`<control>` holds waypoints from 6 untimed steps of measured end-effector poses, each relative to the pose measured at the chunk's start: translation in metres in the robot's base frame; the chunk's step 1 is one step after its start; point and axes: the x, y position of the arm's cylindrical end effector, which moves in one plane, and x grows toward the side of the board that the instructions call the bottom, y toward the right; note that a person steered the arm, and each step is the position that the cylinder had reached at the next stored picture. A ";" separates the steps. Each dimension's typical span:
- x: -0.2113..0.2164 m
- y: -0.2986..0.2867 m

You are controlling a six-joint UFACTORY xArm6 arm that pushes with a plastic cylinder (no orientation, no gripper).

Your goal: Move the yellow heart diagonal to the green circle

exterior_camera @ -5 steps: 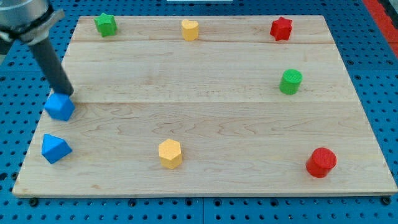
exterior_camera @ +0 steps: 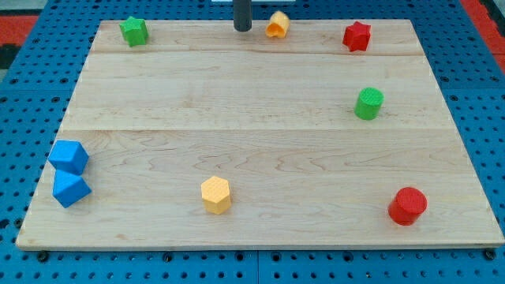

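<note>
The yellow heart (exterior_camera: 277, 24) lies at the board's top edge, right of the middle. My tip (exterior_camera: 242, 29) stands just to its left, a small gap apart. The green circle (exterior_camera: 368, 103) sits lower down on the view's right, well below and right of the heart.
A green star (exterior_camera: 134, 31) is at the top left and a red star (exterior_camera: 357, 35) at the top right. Two blue blocks (exterior_camera: 69, 156) (exterior_camera: 70, 189) touch at the left edge. A yellow hexagon (exterior_camera: 215, 195) is at bottom centre, a red circle (exterior_camera: 407, 206) at bottom right.
The rod has moved from the left edge to the top centre. The yellow heart has shifted right along the top edge. The upper blue block has slid down against the lower one.
</note>
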 end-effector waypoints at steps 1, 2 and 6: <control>-0.001 -0.002; -0.001 -0.013; -0.003 -0.115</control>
